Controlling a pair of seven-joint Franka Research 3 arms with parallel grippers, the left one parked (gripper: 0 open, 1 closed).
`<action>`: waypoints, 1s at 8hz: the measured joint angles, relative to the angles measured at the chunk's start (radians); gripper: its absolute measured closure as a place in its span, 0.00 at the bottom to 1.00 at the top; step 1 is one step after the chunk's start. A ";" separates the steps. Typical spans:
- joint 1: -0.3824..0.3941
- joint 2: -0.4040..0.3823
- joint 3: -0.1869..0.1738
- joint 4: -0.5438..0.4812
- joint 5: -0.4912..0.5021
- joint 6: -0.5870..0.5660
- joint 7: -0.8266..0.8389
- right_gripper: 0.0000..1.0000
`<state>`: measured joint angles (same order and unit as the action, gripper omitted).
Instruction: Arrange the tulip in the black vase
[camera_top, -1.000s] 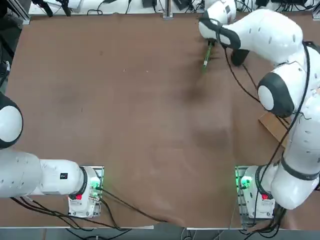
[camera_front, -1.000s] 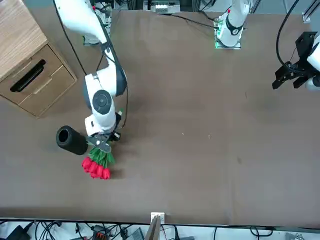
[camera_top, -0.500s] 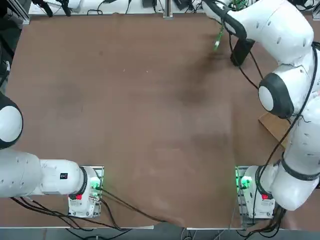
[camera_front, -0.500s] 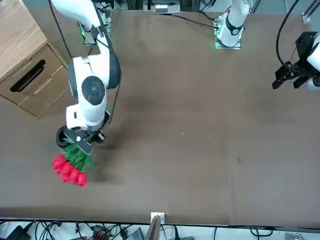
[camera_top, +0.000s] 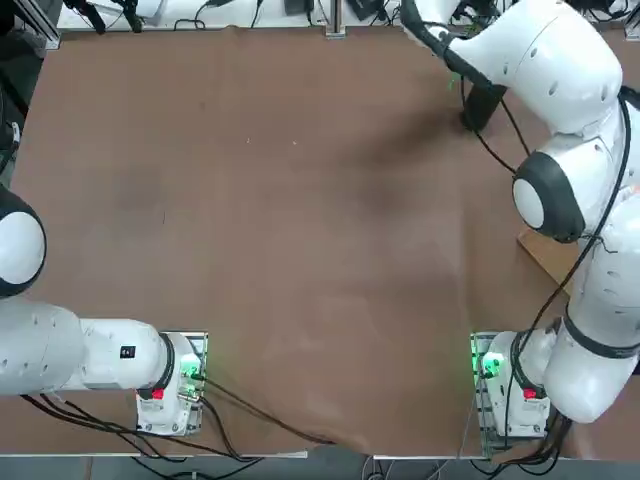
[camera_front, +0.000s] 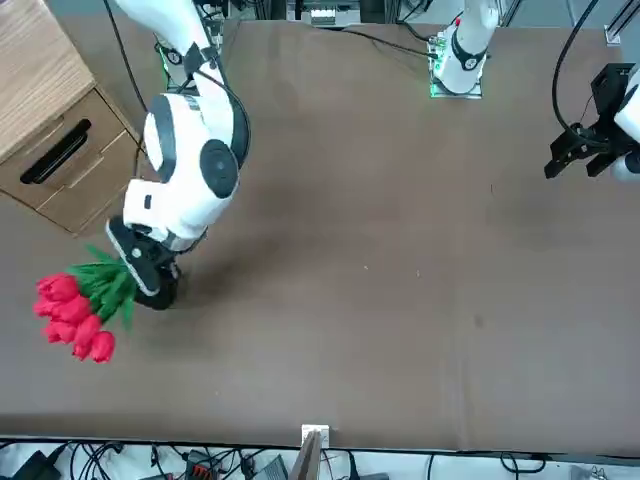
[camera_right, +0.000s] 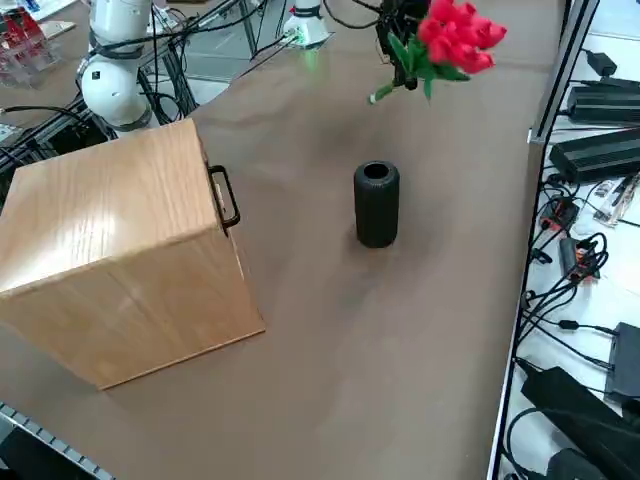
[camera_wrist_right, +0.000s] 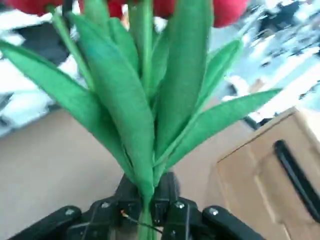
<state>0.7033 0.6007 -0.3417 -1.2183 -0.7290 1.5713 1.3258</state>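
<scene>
We see the right gripper (camera_wrist_right: 146, 210) clamped on the thin green stems of the tulip (camera_front: 78, 300), a small bunch of artificial flowers with red blooms and long green leaves, and holding it clear of the brown table (camera_front: 400, 260). In the front view the bunch slants downward, blooms toward eight o'clock, out past the gripper (camera_front: 140, 268). In the right side view the blooms (camera_right: 455, 35) sit at about one o'clock from the black vase (camera_right: 376, 204), a slim matte cylinder standing upright on the table with its round mouth open. The stems' ends point toward seven o'clock, well apart from that mouth. A light wooden cabinet (camera_right: 120, 250) with a black handle stands at about nine o'clock from the vase in that view. From overhead, the right arm (camera_top: 560, 120) covers most of the bunch.
</scene>
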 joint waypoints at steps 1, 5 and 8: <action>-0.003 0.006 -0.005 0.000 -0.051 -0.033 0.058 0.86; -0.008 0.018 -0.016 0.000 -0.224 -0.105 0.184 0.86; -0.020 0.049 -0.037 -0.001 -0.308 -0.122 0.357 0.86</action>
<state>0.6833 0.6501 -0.3792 -1.2191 -1.0372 1.4493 1.6824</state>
